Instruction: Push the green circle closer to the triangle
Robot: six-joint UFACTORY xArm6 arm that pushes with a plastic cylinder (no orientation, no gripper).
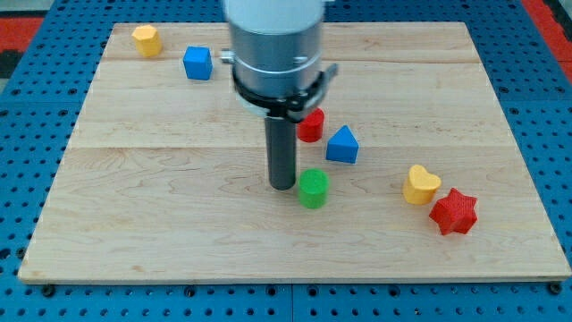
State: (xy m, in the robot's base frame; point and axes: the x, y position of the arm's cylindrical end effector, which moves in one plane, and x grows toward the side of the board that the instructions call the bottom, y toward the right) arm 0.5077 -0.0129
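Observation:
The green circle (313, 189) lies a little below the board's middle. The blue triangle (342, 145) stands just up and to the right of it, a short gap apart. My tip (282, 185) rests on the board right beside the green circle's left side, close to touching it. The arm's wide grey body rises above the rod and hides part of the board behind it.
A red block (310, 125) sits left of the triangle, partly hidden by the arm. A yellow heart (420, 185) and a red star (454, 212) lie at the right. A blue cube (197, 63) and a yellow block (147, 40) sit at the top left on the wooden board (134, 206).

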